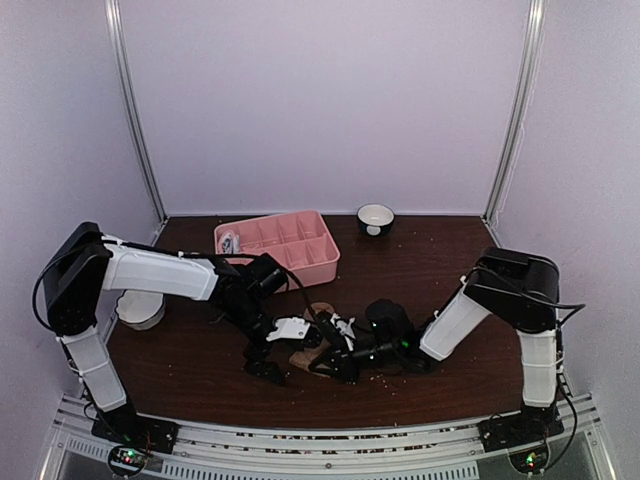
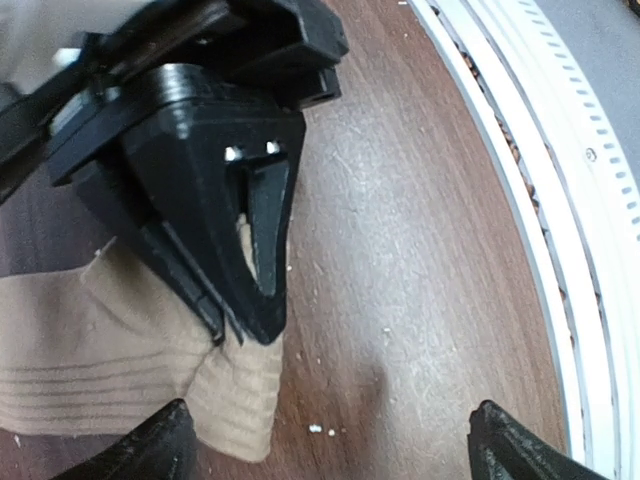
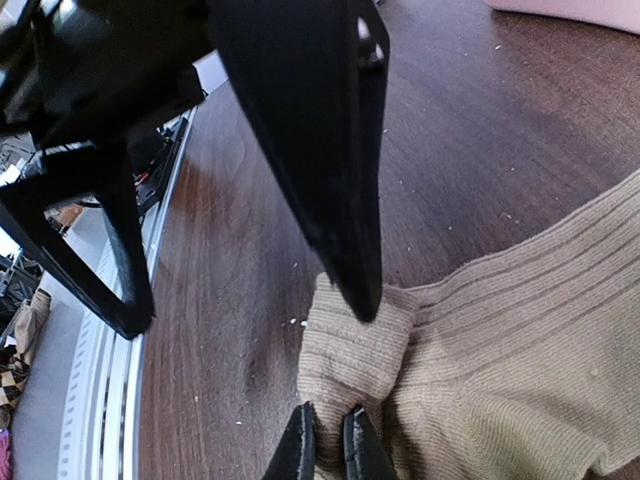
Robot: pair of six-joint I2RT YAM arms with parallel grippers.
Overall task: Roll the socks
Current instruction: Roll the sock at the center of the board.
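tan sock (image 3: 500,340) in right gripper (image 3: 328,440)

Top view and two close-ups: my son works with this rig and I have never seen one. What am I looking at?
These are two robot arms bolted to a table's near edge. The top view looks down from behind them: left arm, right arm. Each close-up comes from a camera on one wrist. On the table lie a tan sock, a pink tray and a bowl. The right fingers, at the bottom of the right wrist view, are shut, pinching the sock's end. The left fingers, at the bottom of the left wrist view, stand wide open beside them, holding nothing.
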